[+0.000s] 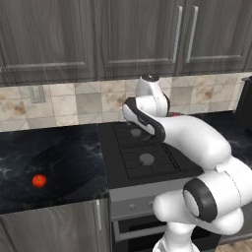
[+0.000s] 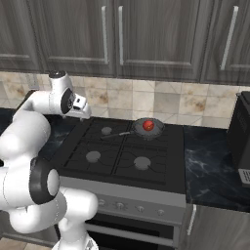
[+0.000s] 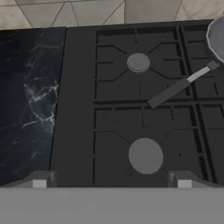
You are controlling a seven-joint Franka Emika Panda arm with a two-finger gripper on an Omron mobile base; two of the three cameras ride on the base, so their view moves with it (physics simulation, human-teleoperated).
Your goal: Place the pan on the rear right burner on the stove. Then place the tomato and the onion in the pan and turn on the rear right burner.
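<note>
Here, in the left base view, you see the stove (image 1: 142, 152) between dark marble counters, with the arm reaching over its far side. The tomato (image 1: 39, 181) lies on the left counter (image 1: 54, 162), well apart from the stove. The pan and the rear right burner are hidden behind the arm here. In the right base view, you see the pan (image 2: 147, 128) sitting on the rear right burner (image 2: 155, 133), its handle pointing left toward the rear left burner (image 2: 106, 130). A red ball, the onion (image 2: 148, 126), rests inside the pan. The hand (image 2: 80, 108) hangs above the stove's far left corner, near the backsplash (image 2: 161, 100), well left of the pan; you cannot make out its fingers from here. In the hand view, you look down on the left half of the stove, with the counter on the left. The two fingertips (image 3: 39, 181) stand wide apart at the bottom, jaws open, nothing between them. The pan's rim (image 3: 216, 37) shows at the right edge, and its handle (image 3: 181, 85) runs down-left across the grate.
</note>
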